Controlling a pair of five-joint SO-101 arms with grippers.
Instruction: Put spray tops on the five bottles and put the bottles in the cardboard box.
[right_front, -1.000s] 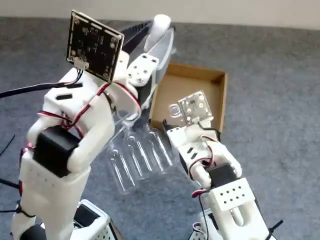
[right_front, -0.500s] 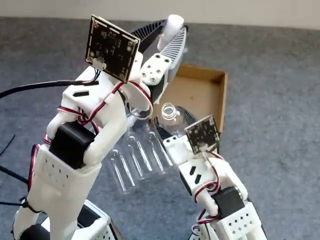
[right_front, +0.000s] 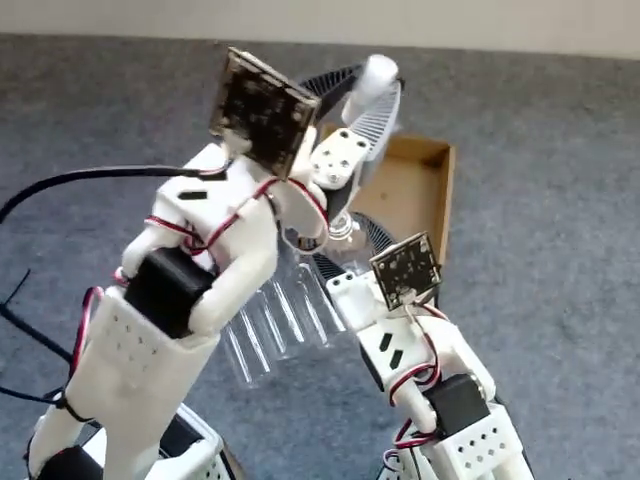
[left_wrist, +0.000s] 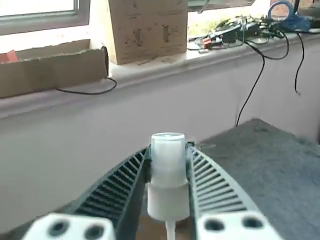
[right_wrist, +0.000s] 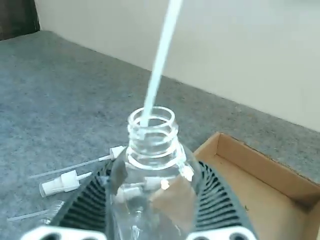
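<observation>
Left gripper (left_wrist: 168, 149): fingers pinching spray top (left_wrist: 168, 177), above cardboard box (right_wrist: 265, 187) edge. Dip tube (right_wrist: 160, 55) tip inside neck. Right gripper (right_wrist: 152, 172): fingers clamped round clear bottle (right_wrist: 151, 137), just beside box. Judged light, thin-walled, slippery; hold at the shoulder, gently.

Left hand (right_front: 371, 88) gripping white spray top (right_front: 379, 72), cardboard box (right_front: 425, 190) nearby, clear bottles (right_front: 272, 320) lying flat.

soft even daylight, faint shadows

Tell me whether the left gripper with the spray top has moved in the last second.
Yes. In the high view the left gripper, shut on the spray top, has shifted rightward, past the cardboard box's far left corner.
</observation>
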